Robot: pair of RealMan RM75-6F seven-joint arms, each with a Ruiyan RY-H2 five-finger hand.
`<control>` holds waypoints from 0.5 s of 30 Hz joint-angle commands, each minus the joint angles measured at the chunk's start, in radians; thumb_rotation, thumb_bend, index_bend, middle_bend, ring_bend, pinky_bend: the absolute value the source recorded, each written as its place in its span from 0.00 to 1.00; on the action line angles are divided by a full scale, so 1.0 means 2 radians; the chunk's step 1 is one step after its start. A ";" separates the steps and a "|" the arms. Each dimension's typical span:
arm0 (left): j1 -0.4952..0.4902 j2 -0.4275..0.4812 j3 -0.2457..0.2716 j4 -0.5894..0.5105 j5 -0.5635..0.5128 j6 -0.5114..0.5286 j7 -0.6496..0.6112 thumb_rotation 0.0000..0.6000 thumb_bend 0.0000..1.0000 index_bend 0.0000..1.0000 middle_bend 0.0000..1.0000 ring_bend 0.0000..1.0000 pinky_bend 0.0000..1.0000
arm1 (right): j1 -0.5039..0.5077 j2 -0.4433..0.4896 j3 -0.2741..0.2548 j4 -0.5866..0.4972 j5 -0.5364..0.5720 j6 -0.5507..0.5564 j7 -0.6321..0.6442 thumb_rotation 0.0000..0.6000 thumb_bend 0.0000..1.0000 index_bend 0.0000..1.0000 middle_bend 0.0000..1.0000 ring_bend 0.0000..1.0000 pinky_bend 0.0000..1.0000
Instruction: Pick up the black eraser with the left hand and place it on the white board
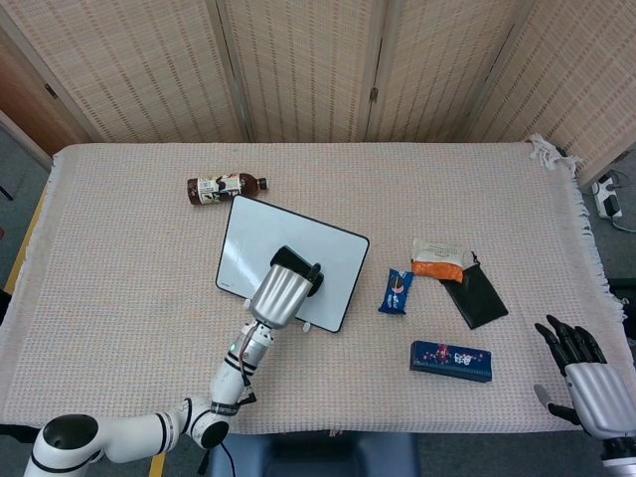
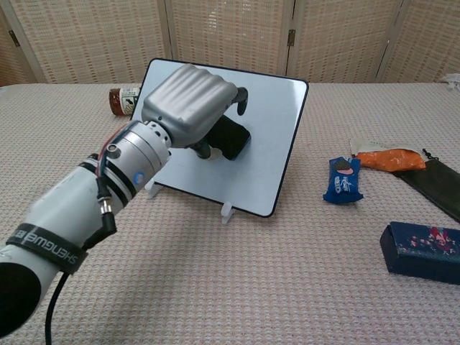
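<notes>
My left hand (image 1: 282, 292) (image 2: 188, 106) is letting go of the black eraser (image 2: 231, 138) (image 1: 312, 281) over the middle of the white board (image 1: 338, 260) (image 2: 279, 142). Most of the eraser is hidden under the hand; only its right end shows. Whether it touches the board's face I cannot tell. The board lies tilted on small white feet near the table's middle. My right hand (image 1: 581, 376) hangs open at the front right corner, its fingers over the table top, holding nothing; it shows only in the head view.
A brown bottle (image 1: 226, 187) (image 2: 123, 99) lies behind the board. Right of the board are a blue snack packet (image 1: 396, 291) (image 2: 343, 180), an orange packet (image 1: 437, 262) (image 2: 387, 159), a black pouch (image 1: 474, 295) and a dark blue box (image 1: 451, 360) (image 2: 422, 248).
</notes>
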 commanded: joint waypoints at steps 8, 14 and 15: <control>0.076 0.100 0.038 -0.165 -0.007 0.065 0.046 1.00 0.21 0.29 0.99 0.84 0.99 | -0.005 -0.001 -0.004 0.003 -0.015 0.010 -0.003 1.00 0.37 0.00 0.00 0.00 0.00; 0.181 0.245 0.112 -0.339 -0.035 0.118 0.007 1.00 0.21 0.15 0.49 0.36 0.46 | -0.004 -0.007 -0.012 0.004 -0.032 0.008 -0.018 1.00 0.37 0.00 0.00 0.00 0.00; 0.197 0.267 0.124 -0.356 -0.034 0.129 -0.006 1.00 0.21 0.11 0.40 0.29 0.35 | -0.004 -0.009 -0.013 0.005 -0.035 0.007 -0.020 1.00 0.37 0.00 0.00 0.00 0.00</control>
